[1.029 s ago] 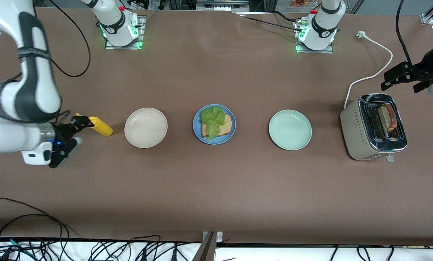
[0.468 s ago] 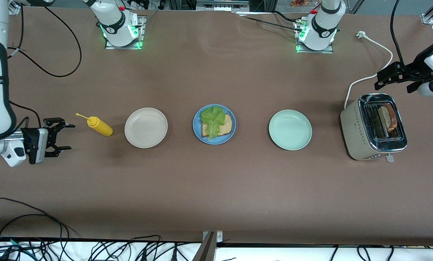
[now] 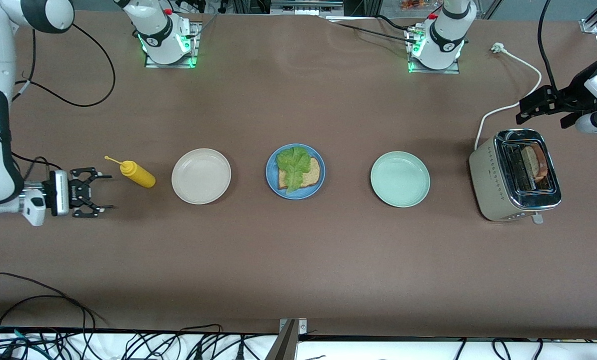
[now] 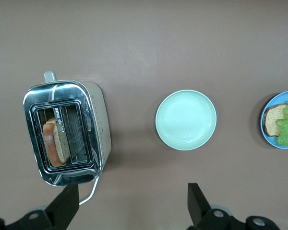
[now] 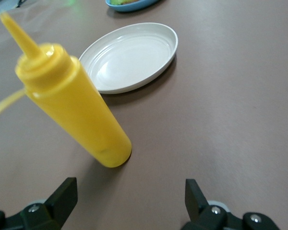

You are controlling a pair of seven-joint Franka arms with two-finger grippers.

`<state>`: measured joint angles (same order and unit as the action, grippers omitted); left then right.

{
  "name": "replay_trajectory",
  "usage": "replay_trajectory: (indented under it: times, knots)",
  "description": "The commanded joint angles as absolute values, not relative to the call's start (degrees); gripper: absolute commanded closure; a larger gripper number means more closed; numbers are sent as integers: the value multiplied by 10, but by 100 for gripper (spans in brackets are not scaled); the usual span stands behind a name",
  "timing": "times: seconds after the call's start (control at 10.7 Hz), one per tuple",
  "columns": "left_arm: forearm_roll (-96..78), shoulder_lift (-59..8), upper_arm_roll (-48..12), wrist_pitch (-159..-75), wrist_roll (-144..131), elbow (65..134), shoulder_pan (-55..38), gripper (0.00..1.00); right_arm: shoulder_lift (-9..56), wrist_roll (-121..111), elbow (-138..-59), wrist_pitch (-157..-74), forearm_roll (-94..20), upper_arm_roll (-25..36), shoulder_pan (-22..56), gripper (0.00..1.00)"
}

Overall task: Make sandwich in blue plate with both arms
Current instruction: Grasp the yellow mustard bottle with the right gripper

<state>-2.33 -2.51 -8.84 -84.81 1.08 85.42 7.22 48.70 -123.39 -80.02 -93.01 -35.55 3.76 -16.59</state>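
Note:
The blue plate (image 3: 298,196) lies mid-table and holds one bread slice (image 3: 312,173) with a green lettuce leaf (image 3: 292,165) on top. Another bread slice (image 3: 534,161) stands in a slot of the toaster (image 3: 498,185) at the left arm's end. My left gripper (image 3: 524,111) hangs open and empty over the table by the toaster's cord; its wrist view shows the toaster (image 4: 98,124), the bread in it (image 4: 55,148) and the blue plate's edge (image 4: 278,145). My right gripper (image 3: 106,191) is open and empty, low beside a yellow squeeze bottle (image 3: 137,173).
A cream-white plate (image 3: 201,197) lies between the bottle and the blue plate. Between the blue plate and the toaster is a pale green plate (image 3: 400,200). The toaster's white cord (image 3: 516,102) runs toward the arm bases. In the right wrist view, the bottle (image 5: 72,105) stands close ahead.
The right arm has swung round; its gripper drew back from the bottle and now points at it again. The left gripper shifted slightly toward the toaster, then held.

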Motion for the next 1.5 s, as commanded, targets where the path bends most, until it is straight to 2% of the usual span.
replay_trajectory:
  times: [0.0,0.28,0.56,0.65,0.84,0.94,1.03,1.22,1.4]
  knots:
    - [-14,-18,-95,-850,10,860,75,0,502,-1349,-848,-922,-440,30,-182,0]
    - [-13,-19,-101,-860,10,867,85,0,514,-1356,-853,-828,-478,29,-185,0]
    - [-14,-18,-102,-870,10,875,89,0,512,-1358,-854,-791,-512,29,-184,0]
    - [-13,-18,-102,-870,10,875,89,0,512,-1374,-866,-784,-512,29,-183,6]
    - [-14,-20,-102,-875,10,875,89,0,512,-1396,-874,-790,-512,29,-181,39]
    - [-14,-20,-102,-883,10,875,89,0,513,-1396,-877,-789,-510,29,-179,62]
    - [-14,-19,-102,-883,10,875,89,0,513,-1391,-882,-790,-504,29,-177,75]
    - [-14,-18,-102,-883,10,880,89,0,501,-1328,-883,-815,-474,9,-167,86]
    - [-14,-16,-102,-884,10,883,89,0,472,-1192,-885,-816,-425,3,-141,86]
